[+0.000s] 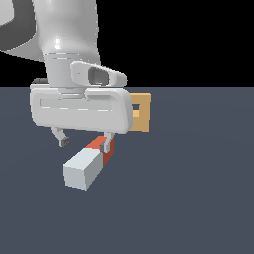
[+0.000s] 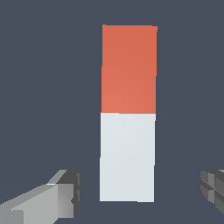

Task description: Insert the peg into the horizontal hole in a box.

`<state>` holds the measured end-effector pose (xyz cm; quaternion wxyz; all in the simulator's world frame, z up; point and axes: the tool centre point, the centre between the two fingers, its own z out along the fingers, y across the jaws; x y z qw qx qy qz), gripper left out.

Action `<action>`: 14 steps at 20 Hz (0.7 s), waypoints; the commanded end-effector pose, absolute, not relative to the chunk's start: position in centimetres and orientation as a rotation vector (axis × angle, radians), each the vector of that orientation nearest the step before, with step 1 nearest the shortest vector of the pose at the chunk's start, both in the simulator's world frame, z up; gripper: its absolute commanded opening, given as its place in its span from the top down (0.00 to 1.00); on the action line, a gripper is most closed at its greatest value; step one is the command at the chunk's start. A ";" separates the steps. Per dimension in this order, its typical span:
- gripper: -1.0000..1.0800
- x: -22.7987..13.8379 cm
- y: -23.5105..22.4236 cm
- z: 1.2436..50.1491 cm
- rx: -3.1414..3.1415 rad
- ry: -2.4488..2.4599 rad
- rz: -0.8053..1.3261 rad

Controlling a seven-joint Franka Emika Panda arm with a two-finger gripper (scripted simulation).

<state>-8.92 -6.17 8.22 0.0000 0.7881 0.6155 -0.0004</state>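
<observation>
Here the open tool (image 1: 84, 140) straddles the peg (image 1: 88, 164), its body partly hiding the box (image 1: 141, 112).

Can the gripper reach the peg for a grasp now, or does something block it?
Probably yes. The gripper is open, one finger on each side of the peg, which lies on the floor with nothing between them. The box stands behind, clear of it.

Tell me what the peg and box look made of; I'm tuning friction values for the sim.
Peg: matte, plastic-like, flat red-orange and grey-white with no grain or gloss.
Box: matte tan, could pass for wood or plastic, but no texture shows.
Gripper: smooth pale grey body with a soft sheen, like painted metal or plastic.
All are renders, so these are guesses.
</observation>
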 end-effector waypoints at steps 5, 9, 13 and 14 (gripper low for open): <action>0.04 -9.5 -6.4 7.7 2.489 1.916 -0.002; 0.04 -9.5 -6.5 7.2 2.490 1.915 -0.002; 0.04 -9.6 -6.5 5.7 2.491 1.914 -0.002; 0.04 -9.7 -6.5 5.2 2.492 1.913 -0.001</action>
